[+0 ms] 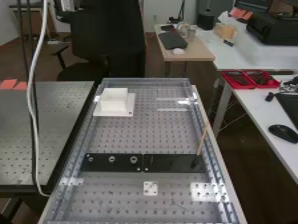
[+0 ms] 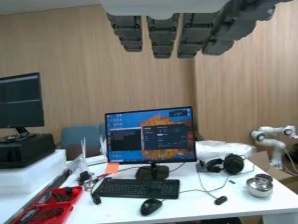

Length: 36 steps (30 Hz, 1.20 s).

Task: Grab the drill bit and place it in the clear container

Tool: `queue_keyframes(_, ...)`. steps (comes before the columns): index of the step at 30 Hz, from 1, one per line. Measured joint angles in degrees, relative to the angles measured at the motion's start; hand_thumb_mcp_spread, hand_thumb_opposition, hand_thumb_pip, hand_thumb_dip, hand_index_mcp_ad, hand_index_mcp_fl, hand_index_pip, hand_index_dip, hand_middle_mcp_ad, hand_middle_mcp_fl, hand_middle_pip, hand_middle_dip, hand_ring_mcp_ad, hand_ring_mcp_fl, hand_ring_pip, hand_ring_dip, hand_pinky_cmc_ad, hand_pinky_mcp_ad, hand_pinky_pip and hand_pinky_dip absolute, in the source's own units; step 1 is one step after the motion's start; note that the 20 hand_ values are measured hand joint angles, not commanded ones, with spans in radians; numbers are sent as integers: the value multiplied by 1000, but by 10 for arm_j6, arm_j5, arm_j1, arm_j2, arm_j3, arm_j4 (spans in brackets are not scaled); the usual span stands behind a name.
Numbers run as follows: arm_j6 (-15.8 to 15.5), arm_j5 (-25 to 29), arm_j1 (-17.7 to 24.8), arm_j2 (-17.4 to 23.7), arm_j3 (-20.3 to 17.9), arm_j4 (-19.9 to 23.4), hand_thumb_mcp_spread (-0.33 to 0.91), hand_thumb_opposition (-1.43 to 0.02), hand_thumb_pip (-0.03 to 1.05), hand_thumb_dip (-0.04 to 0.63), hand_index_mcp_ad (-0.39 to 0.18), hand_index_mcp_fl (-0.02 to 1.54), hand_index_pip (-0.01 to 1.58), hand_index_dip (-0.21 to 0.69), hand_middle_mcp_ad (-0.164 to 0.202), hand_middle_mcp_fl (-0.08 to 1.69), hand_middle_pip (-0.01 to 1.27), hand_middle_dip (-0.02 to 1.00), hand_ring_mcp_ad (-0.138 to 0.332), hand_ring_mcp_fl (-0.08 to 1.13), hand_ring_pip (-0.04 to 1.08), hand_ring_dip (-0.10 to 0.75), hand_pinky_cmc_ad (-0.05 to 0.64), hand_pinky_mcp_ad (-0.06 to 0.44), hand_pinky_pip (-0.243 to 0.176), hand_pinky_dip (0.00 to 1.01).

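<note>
Slim rod [image 1: 202, 140] on bench [image 1: 126, 135], robot hand [image 2: 162, 37] apart

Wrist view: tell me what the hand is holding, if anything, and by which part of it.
Nothing is held: the dark grey robot hand has its fingers straight, with no object between or against them.

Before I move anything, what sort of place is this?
Probably a robotics lab: a white robot arm stands in the background, a metal bench has a grid of holes, and a computer monitor stands on a white desk.
</note>
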Motion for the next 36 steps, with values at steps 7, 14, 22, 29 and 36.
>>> queue_keyframes(7, -1, 0, 0, -2, 2, -1, 87, -194, 112, 9, 37, -9, 24, 12, 72, -52, 72, 26, 75, 0, 24, -16, 65, 68, -10, 66)
queue_keyframes(14, 0, 0, -1, -3, 4, -2, 152, -593, 119, 5, 93, 23, 72, 12, 96, -45, 140, 24, 215, 0, 91, -14, 262, 215, -10, 202)
queue_keyframes(22, 1, 0, -1, -3, 2, -1, 150, -698, 119, 5, 134, 42, 87, 12, 138, -35, 157, 24, 265, 17, 103, -17, 346, 281, -47, 262)
queue_keyframes(29, 11, 1, -3, -6, -5, 1, 152, -709, 119, 5, 140, 59, 103, 12, 154, -24, 162, 24, 284, 30, 115, -17, 379, 283, -65, 290)
queue_keyframes(36, 16, 13, -1, -14, -27, 17, 150, -726, 119, 5, 140, 59, 101, 19, 157, -23, 169, 24, 278, 49, 113, -17, 379, 295, -75, 290)
